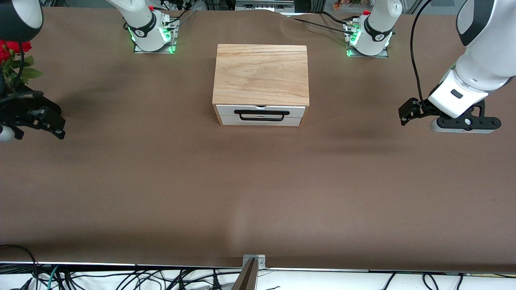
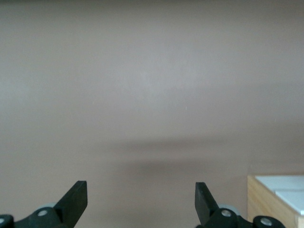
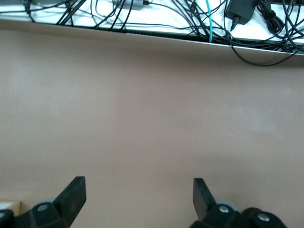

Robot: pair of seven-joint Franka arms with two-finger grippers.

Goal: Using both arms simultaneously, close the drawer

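The drawer point(image 1: 260, 114) sits flush in the wooden box point(image 1: 261, 74) mid-table (apparently done), while the left gripper point(image 1: 407, 112) and right gripper point(image 1: 44, 121) hang spread-jawed over either table end.

The left claw point(image 2: 141, 204), its fingers spread wide, hangs over the brown table point(image 2: 152, 95) beside the box point(image 2: 275, 199)

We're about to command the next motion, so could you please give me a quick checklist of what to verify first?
1. Drawer flush in the box: looks ok, appears shut.
2. Handle unobstructed: ok.
3. Left gripper open and holding nothing: ok.
4. Right gripper open and holding nothing: ok.
5. Both grippers away from the box, at their own ends of the table: ok.
6. Cable snags on the arms: cannot tell.
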